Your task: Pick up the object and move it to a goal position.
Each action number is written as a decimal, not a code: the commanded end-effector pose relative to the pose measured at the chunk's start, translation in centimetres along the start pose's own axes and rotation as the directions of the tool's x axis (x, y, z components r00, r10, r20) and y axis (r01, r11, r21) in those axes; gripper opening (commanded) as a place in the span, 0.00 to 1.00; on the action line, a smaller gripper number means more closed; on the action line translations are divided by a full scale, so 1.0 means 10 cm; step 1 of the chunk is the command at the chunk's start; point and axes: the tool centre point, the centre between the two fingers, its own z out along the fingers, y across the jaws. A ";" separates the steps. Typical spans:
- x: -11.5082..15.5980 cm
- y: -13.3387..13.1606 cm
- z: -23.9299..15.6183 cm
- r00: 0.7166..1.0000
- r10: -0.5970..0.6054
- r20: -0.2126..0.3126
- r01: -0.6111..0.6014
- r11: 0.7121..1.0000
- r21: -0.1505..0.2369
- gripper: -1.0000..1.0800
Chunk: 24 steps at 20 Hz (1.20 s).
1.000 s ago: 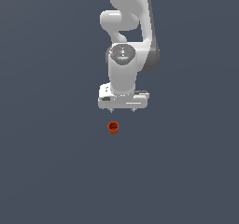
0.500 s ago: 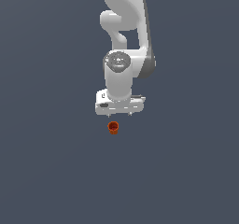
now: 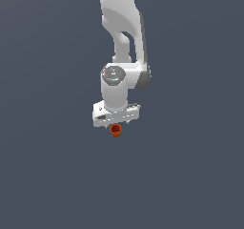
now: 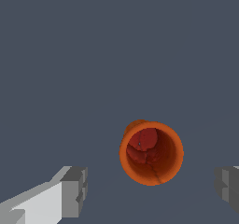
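Down came the arm (image 3: 121, 42) over the last second — a second back the hand (image 3: 116, 124) hung clear above the cup (image 3: 115, 130), with a gap of bare table (image 3: 52, 175) showing between them, and half a second back that gap had shrunk. In the exterior view the hand's underside now only appeared to be at the cup's rim, the cup peeking out just below it. The cup itself had not shifted; it stood upright on the table in the same spot.

From the wrist view the hand (image 4: 149, 185) was spread wide — one finger (image 4: 74, 191) on each side of the cup (image 4: 151, 152), both well apart from its walls, nothing gripped. The cup lay roughly between them, so the approach looked well lined up. Judging by this, the descent still had a good way to go before closing on the cup; lifting and carrying to the goal remained undone.
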 end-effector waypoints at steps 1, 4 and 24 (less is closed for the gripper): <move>0.02 0.04 0.06 1.000 -0.026 -0.006 0.026 1.000 -0.003 0.96; 0.03 0.07 0.10 0.999 -0.043 -0.010 0.043 0.999 -0.005 0.96; 0.03 0.08 0.61 0.999 -0.049 -0.011 0.048 0.999 -0.005 0.96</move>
